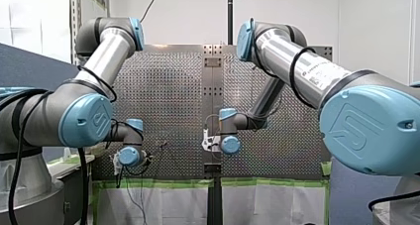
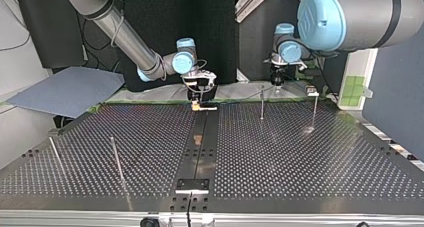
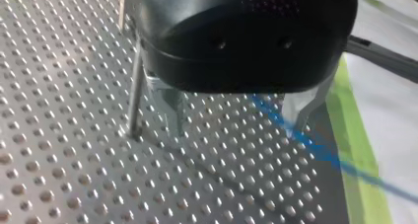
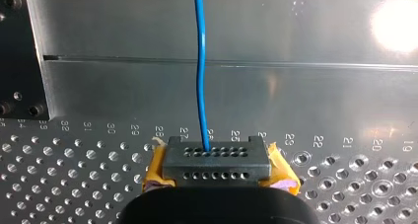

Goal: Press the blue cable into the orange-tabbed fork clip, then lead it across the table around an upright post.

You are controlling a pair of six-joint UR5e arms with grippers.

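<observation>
In the left wrist view the blue cable (image 3: 296,135) runs over the perforated plate between my left gripper's (image 3: 236,120) metal fingers (image 3: 167,113), close to one of them. That gripper is open. An upright post (image 3: 135,100) stands just outside the other finger. In the right wrist view the cable (image 4: 199,76) leads straight ahead out of my right gripper (image 4: 217,157), whose dark fingers with yellow pads (image 4: 155,172) are shut on it. In the top view my right gripper (image 2: 199,99) stands over the middle strip at the table's far edge, and my left gripper (image 2: 277,82) hangs by the post (image 2: 262,102).
More thin posts rise from the table (image 2: 300,157) in the top view: one at its right (image 2: 315,109) and two at its left (image 2: 116,159). A blue-grey sheet (image 2: 70,89) lies beyond the table's left corner. Green tape (image 3: 357,150) lines the edge near my left gripper.
</observation>
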